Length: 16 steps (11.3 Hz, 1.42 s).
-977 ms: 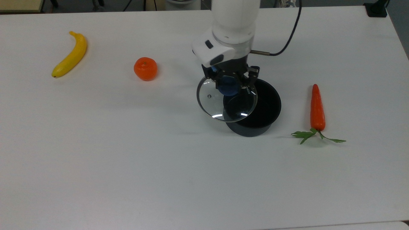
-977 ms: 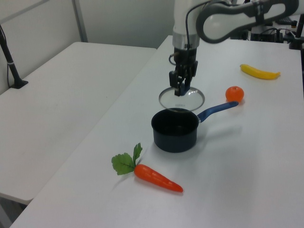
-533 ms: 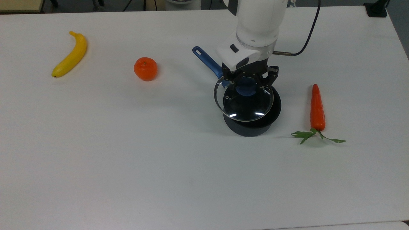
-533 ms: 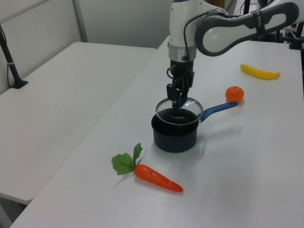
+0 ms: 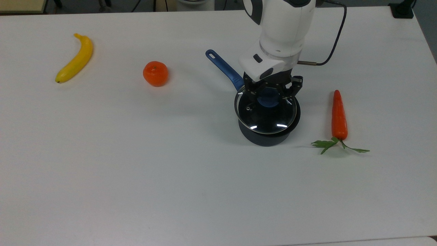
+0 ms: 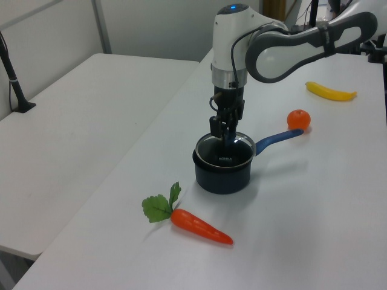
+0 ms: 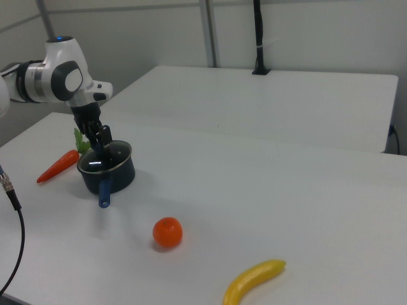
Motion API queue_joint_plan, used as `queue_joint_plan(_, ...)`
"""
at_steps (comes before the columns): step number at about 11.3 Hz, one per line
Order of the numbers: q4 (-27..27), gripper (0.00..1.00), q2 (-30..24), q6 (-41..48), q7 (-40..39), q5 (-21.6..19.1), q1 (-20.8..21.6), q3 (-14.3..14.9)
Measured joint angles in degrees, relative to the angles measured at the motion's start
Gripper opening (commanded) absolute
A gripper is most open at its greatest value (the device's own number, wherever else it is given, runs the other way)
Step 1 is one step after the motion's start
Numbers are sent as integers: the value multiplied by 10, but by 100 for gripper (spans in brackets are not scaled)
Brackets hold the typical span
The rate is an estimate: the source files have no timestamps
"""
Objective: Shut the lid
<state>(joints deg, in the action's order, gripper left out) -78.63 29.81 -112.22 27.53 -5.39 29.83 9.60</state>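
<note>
white table (image 5: 136,177) | banana (image 5: 75,58) | orange (image 5: 155,73) | saucepan (image 5: 269,136) | carrot (image 5: 339,116)

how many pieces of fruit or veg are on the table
3. A banana lies at the top view's far left, an orange sits between it and the pot, and a carrot lies to the top view's right of the pot. None seems hidden.
</note>
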Motion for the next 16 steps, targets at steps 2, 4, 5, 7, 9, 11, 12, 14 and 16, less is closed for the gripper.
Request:
queue_joint_plan(2, 0, 46, 7, -15, 9, 0, 5, 0)
queue_joint_plan(4, 2, 46, 10, -18, 10, 0, 6, 0)
queue_joint_plan(5, 2, 48, 10, -18, 10, 0, 6, 0)
queue_joint_plan(7, 2, 62, 10, -18, 10, 0, 7, 0)
queue_joint_plan(9, 2, 67, 10, -18, 10, 0, 8, 0)
queue_joint_plan(11, 2, 100, 10, -18, 10, -5, 8, -1)
queue_joint_plan(12, 2, 100, 11, -18, 11, -21, 8, -2)
queue_joint_plan(14, 2, 100, 12, -12, 12, -39, 8, -2)
queue_joint_plan(16, 7, 100, 7, -7, 13, -39, 3, -1)
